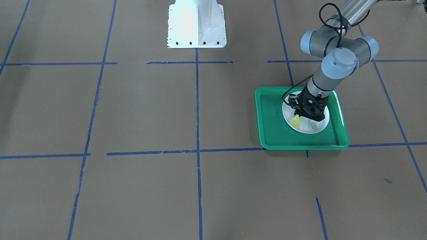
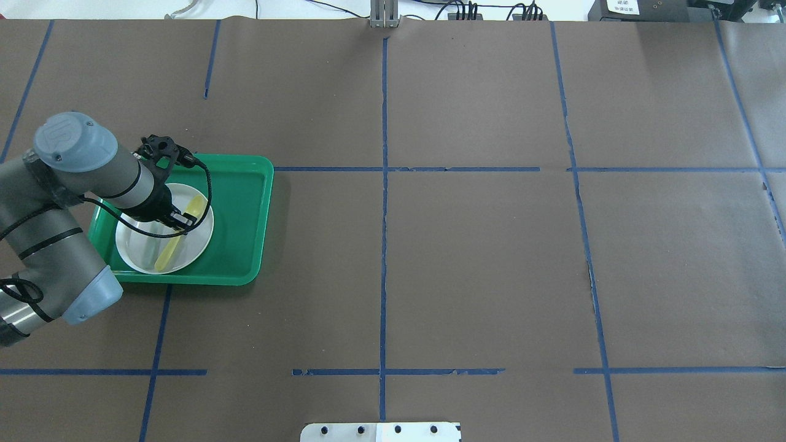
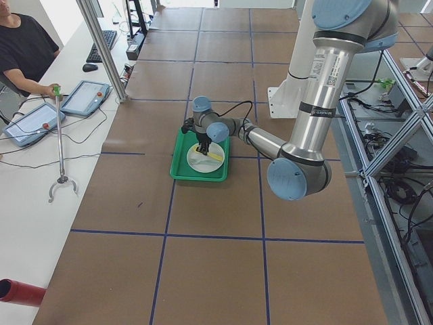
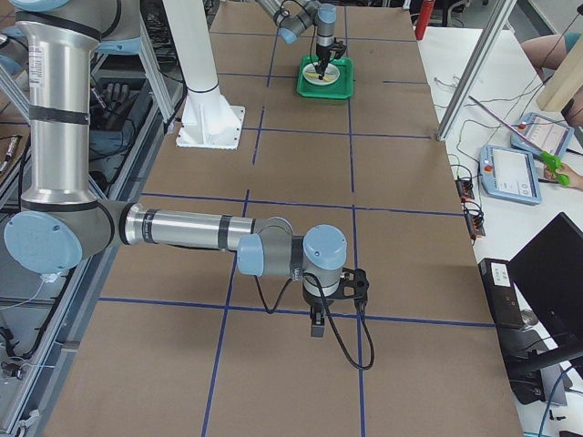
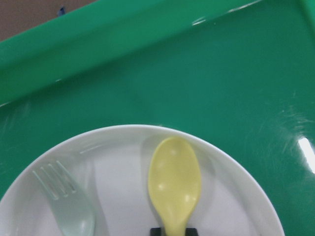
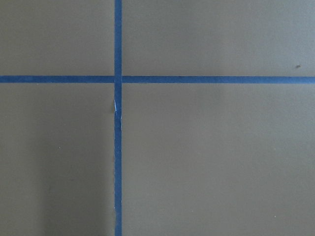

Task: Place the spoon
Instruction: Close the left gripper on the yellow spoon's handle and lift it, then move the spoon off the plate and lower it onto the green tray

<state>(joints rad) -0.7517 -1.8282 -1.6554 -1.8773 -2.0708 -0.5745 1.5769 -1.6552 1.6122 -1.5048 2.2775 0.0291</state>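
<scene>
One yellow spoon [image 5: 174,184] on the one white plate [image 5: 118,182], just beside one pale fork [image 5: 66,206]; the plate sits in the one green tray [image 5: 221,98] on the counter [image 2: 479,264]. Left gripper [image 5: 173,231] is over the plate, jaws pinching the spoon's handle behind its bowl. Right gripper [image 4: 317,328] is well apart from the tray; can't tell its jaws' state.

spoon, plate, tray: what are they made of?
Spoon: likely plastic; opaque yellow, smooth satin sheen.
Plate: white, smooth, soft gloss; plastic or ceramic, unclear.
Tray: probably plastic; glossy green, glare streaks, fine scuffs.
</scene>
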